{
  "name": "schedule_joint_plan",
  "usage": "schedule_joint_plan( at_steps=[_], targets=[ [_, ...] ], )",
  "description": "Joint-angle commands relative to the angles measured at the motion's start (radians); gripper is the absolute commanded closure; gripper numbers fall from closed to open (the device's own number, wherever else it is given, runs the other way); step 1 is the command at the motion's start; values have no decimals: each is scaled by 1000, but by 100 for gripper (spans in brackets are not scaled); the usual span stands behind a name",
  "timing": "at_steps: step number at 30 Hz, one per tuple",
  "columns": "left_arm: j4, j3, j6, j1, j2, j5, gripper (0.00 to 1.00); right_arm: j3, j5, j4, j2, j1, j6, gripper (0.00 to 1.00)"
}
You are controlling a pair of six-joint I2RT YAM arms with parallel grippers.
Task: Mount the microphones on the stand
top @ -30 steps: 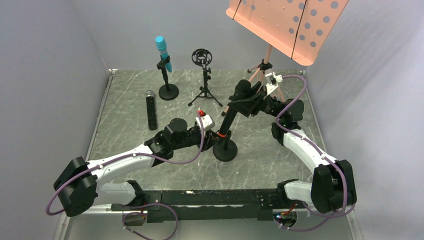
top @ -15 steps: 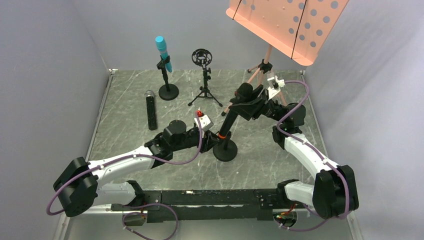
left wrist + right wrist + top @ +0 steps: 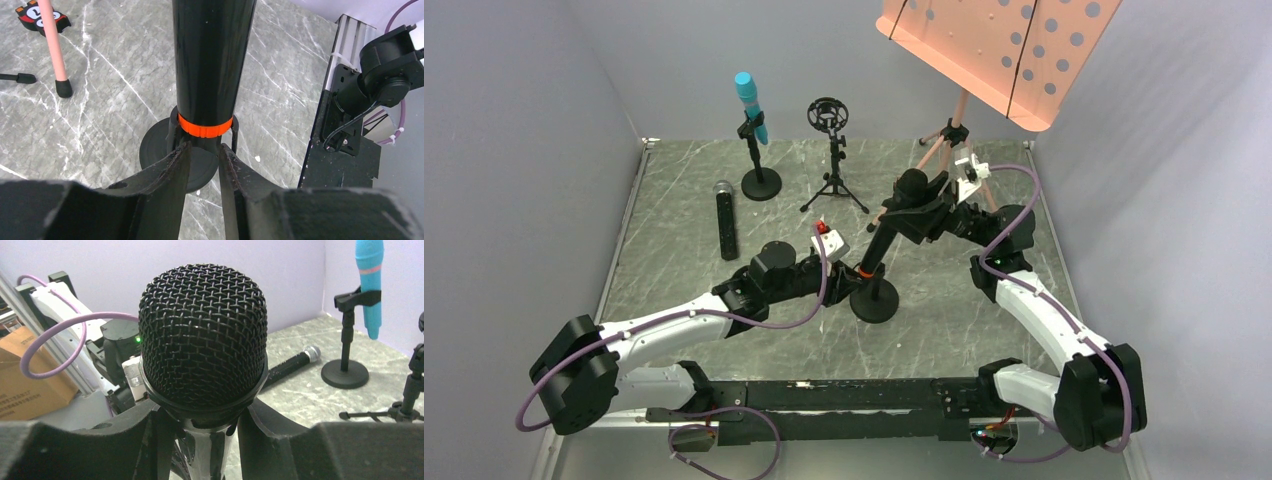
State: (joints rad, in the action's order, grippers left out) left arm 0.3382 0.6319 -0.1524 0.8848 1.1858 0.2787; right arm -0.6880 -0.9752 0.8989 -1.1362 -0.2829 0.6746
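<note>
Black microphone (image 3: 882, 235), orange-ringed foot in the central stand (image 3: 874, 303), leans toward 1 o'clock, right gripper (image 3: 921, 207) clamped under its mesh head, left gripper (image 3: 848, 283) apparently pinching the stand's neck from 9 o'clock.

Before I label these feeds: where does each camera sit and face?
Top external: above, behind the bases, looking down at the table; both arms show.
Left wrist: looks past left gripper at black mic's orange ring and stand.
Right wrist: looks past right gripper at its mesh head.
Both wrist views share that mic.
</note>
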Motion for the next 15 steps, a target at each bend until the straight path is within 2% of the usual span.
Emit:
schedule_joint_plan(
  at_steps=[1, 11, 15],
  targets=[
    [-54, -22, -36, 5, 18, -36, 60, 27, -82, -369, -33, -23, -206, 100],
    [-54, -23, -51, 6, 16, -32, 60, 48, -70, -326, -21, -42, -125, 100],
    [-48, -29, -67, 6, 13, -22, 60, 44, -45, -357, -13, -45, -127, 100]
  ],
)
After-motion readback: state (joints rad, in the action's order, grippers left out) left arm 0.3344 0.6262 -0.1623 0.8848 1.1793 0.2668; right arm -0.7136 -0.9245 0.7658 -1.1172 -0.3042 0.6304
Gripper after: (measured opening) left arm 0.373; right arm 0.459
